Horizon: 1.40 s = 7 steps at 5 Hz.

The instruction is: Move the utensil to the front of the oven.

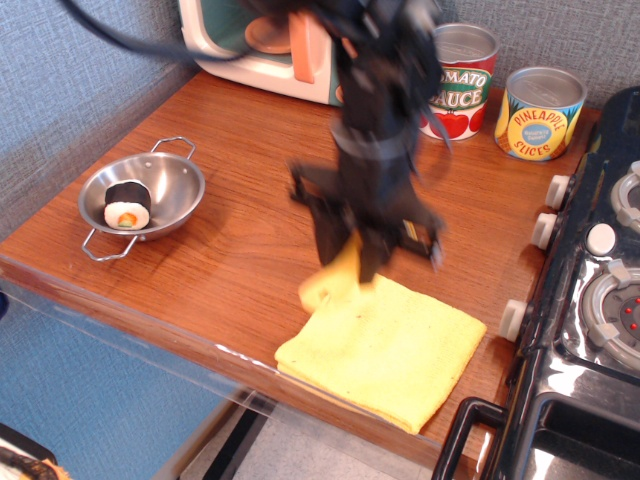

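Note:
My gripper (352, 255) is shut on the yellow toy spoon (330, 279) and holds it in the air above the wooden table, just past the far left corner of the yellow cloth (385, 347). The arm is motion-blurred. The spoon's broad, rounded head hangs down to the lower left; its narrow handle is between the fingers. The teal and white toy oven (258, 45) with its salmon door handle stands at the back of the table, up and to the left of the gripper.
A steel bowl (170, 180) holding a sushi piece (127, 203) sits at the left. A tomato sauce can (458, 80) and a pineapple can (541, 112) stand at the back right. The black stove (590, 300) with white knobs borders the right side.

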{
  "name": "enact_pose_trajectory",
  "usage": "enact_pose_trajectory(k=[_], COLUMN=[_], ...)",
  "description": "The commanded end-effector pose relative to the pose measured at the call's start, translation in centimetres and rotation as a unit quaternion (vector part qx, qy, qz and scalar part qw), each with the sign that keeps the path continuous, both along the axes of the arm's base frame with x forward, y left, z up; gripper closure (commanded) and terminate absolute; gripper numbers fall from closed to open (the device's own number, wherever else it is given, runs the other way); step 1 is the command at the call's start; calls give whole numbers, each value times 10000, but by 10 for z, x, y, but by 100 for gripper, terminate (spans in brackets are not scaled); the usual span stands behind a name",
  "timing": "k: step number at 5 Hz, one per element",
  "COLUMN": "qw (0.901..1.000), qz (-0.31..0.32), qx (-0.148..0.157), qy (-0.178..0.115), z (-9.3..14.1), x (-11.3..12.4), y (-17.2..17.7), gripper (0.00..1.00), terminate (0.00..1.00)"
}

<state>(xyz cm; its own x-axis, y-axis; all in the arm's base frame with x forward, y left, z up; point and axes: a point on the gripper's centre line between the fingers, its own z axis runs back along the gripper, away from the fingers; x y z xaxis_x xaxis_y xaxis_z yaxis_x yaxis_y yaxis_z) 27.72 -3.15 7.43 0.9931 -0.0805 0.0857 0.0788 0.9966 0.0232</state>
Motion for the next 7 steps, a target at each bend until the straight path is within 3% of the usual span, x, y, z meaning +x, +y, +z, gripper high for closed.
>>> enact_pose_trajectory(k=[1, 3, 5, 7], qw=[9982, 9949, 9871, 9864], qz=[477, 958, 1531, 1431], qx=[99, 312, 454, 601], qy=[-359, -90, 122, 533], z=[28, 18, 10, -11], x=[55, 92, 103, 108], y=[75, 151, 215, 246], gripper=[100, 100, 100, 100], terminate=[0, 0, 0, 0])
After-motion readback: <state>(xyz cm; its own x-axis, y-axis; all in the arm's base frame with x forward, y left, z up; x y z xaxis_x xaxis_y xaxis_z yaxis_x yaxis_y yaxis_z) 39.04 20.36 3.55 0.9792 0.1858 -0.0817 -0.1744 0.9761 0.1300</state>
